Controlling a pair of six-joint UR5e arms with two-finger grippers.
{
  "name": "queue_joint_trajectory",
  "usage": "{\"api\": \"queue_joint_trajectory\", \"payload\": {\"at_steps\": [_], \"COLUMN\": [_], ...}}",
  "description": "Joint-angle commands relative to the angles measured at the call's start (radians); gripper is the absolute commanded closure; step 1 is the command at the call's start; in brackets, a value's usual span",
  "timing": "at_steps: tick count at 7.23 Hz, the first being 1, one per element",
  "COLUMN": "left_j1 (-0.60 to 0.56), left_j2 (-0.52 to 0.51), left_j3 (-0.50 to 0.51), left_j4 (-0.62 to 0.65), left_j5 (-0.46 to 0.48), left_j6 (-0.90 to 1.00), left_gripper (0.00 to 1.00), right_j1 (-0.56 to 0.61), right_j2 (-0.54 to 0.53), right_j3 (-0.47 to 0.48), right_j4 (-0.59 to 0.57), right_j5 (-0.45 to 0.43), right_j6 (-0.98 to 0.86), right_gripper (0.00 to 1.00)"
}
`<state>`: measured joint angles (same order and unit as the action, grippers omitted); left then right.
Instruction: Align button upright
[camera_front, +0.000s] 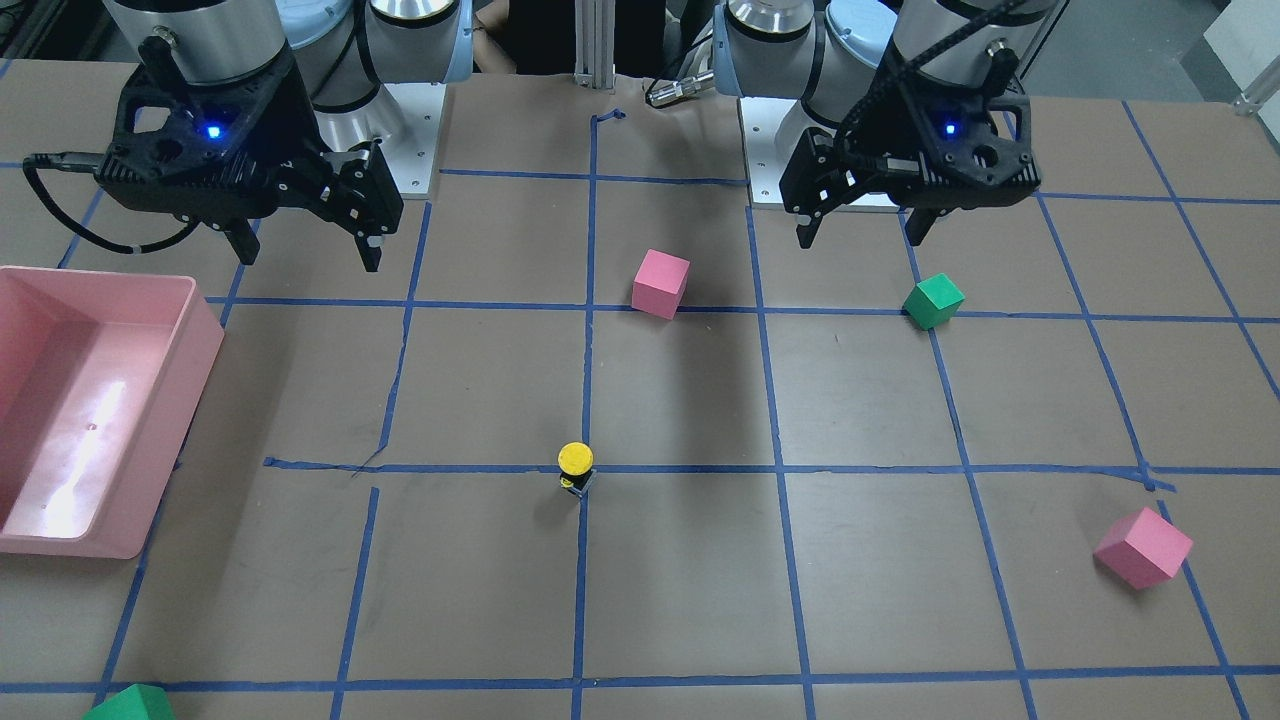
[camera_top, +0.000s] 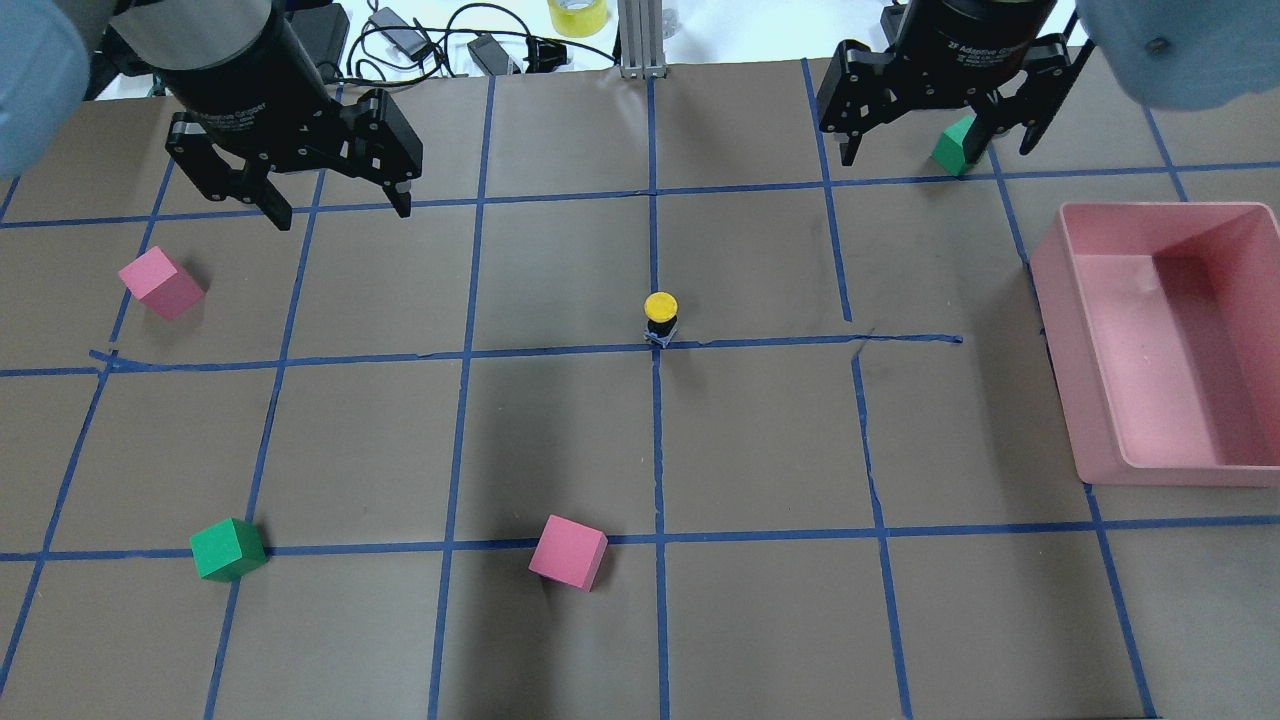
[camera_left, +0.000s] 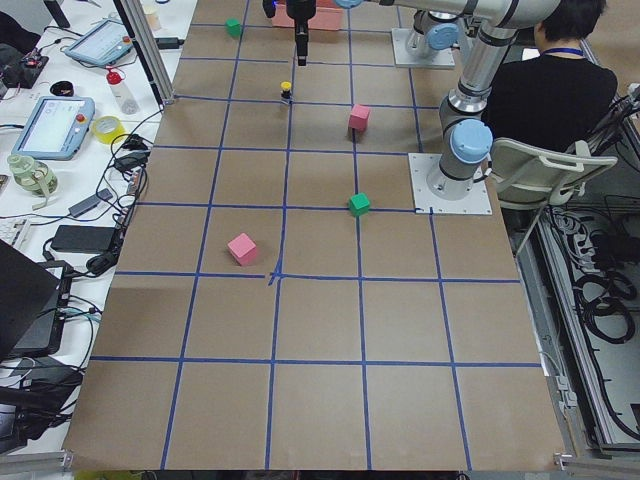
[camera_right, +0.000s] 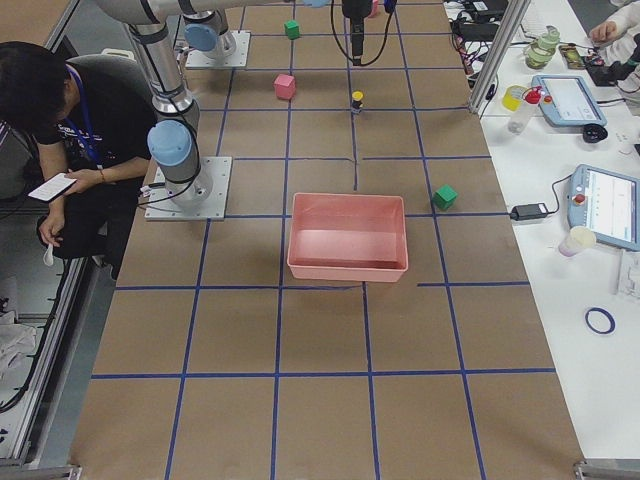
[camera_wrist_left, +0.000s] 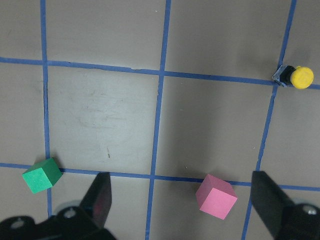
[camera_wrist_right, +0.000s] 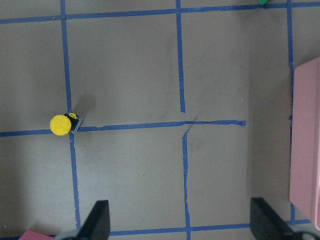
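Observation:
The button (camera_front: 575, 467) stands upright on a blue tape crossing at the table's middle, yellow cap on top, black body and pale base below. It also shows in the overhead view (camera_top: 660, 315), the left wrist view (camera_wrist_left: 295, 77) and the right wrist view (camera_wrist_right: 62, 124). My left gripper (camera_top: 340, 212) hangs open and empty above the table, well off to the button's left. My right gripper (camera_top: 940, 150) is open and empty, high over the table to the button's right. Both are apart from the button.
A pink bin (camera_top: 1150, 207) stands at the right edge. One pink cube (camera_top: 568, 552) lies near my base, another (camera_top: 160, 283) at the left. One green cube (camera_top: 227, 549) lies near left, another (camera_top: 958, 143) at the far right.

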<state>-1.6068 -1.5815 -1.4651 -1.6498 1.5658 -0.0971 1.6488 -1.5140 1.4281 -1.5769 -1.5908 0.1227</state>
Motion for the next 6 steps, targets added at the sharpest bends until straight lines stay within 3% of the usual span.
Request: {"api": "queue_joint_trajectory", "payload": {"at_steps": [1,2,6], "left_j1": [0.001,-0.001,-0.004], "left_j2": [0.015,0.023,0.063], "left_j3": [-0.049,-0.066,-0.098], "left_j4": [0.052,0.121,0.120], "left_j5": [-0.007,-0.003,-0.004], "left_j6": [0.017,0.017,0.019], "left_gripper": [0.00,0.00,0.00], "right_j1": [-0.001,0.000,0.000], "right_j2": [0.000,0.000,0.000], "right_j3": [0.000,0.000,0.000], "right_j4": [0.000,0.000,0.000], "right_j5": [0.000,0.000,0.000], "right_j6": [0.000,0.000,0.000], "right_gripper": [0.00,0.00,0.00]}}
